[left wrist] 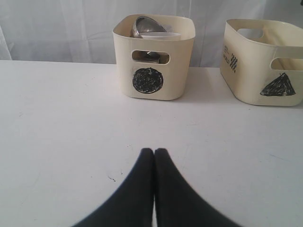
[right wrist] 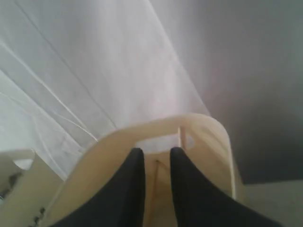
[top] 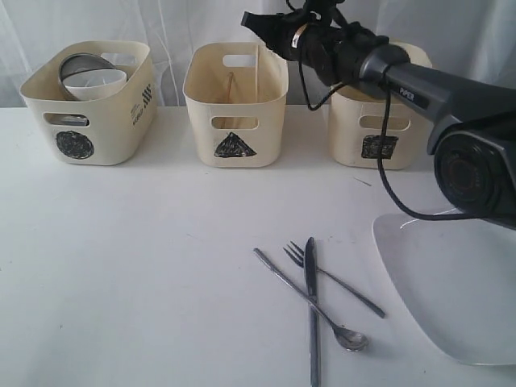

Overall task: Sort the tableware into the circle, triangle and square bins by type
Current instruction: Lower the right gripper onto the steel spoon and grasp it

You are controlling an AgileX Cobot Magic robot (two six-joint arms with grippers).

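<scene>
My right gripper point(top: 253, 22) hangs open above the triangle bin point(top: 235, 105), nothing between its fingers. In the right wrist view the gripper point(right wrist: 154, 152) looks down into that bin point(right wrist: 210, 130); one wooden chopstick point(right wrist: 181, 137) leans on the far wall and another point(right wrist: 155, 177) lies inside. The circle bin point(top: 89, 101) holds the steel bowl point(top: 81, 64) and white bowl point(top: 98, 83). The arm partly hides the square bin point(top: 379, 129). Fork point(top: 347, 289), knife point(top: 313, 355) and spoon point(top: 352, 340) lie crossed on the table. The white plate point(top: 451, 282) sits at the right. No mugs show. My left gripper point(left wrist: 154, 151) is shut and empty, high over the table.
A white curtain hangs behind the bins. The left wrist view shows the circle bin point(left wrist: 154, 71) ahead and the triangle bin point(left wrist: 265, 66) beside it, with bare white table point(left wrist: 71, 123) between them and the left gripper. The right arm's cable point(top: 387, 181) droops before the square bin.
</scene>
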